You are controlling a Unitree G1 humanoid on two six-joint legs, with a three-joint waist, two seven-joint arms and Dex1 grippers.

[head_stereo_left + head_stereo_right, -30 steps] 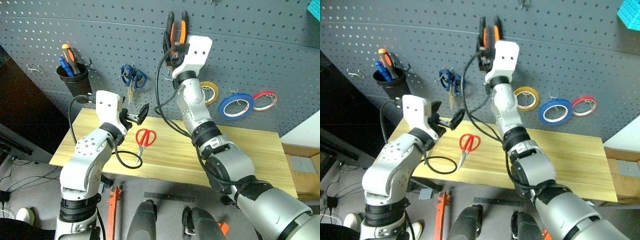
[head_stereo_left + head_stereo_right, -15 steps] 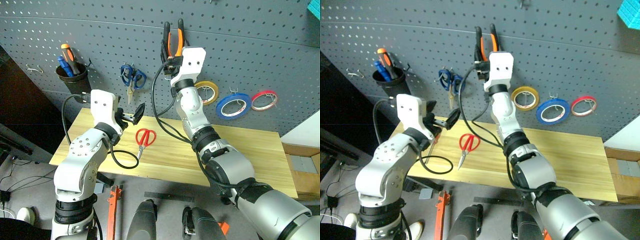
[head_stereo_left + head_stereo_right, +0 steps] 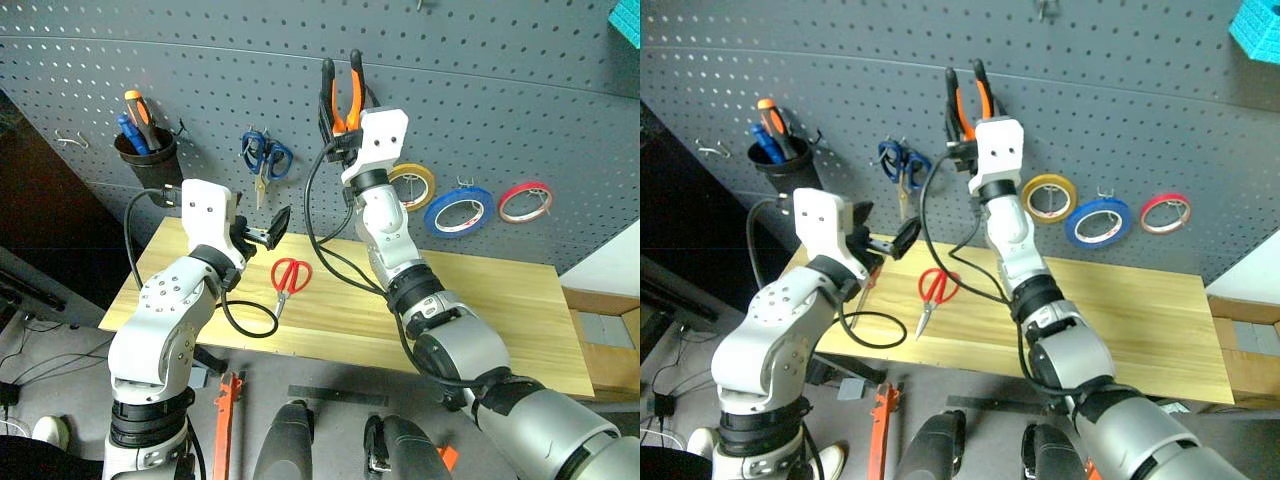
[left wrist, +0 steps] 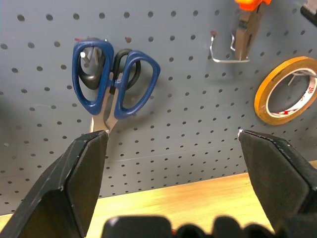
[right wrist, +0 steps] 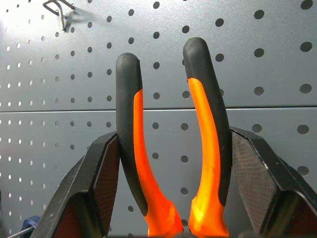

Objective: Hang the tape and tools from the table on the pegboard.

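orange-and-black pliers [image 5: 173, 144], handles up, clamped in right hand [image 5: 173, 198]

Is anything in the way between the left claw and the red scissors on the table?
Nothing visible. The left claw hangs open above the table, and the red scissors lie just below and beside it, with a black cable from the left arm looping right beside them.
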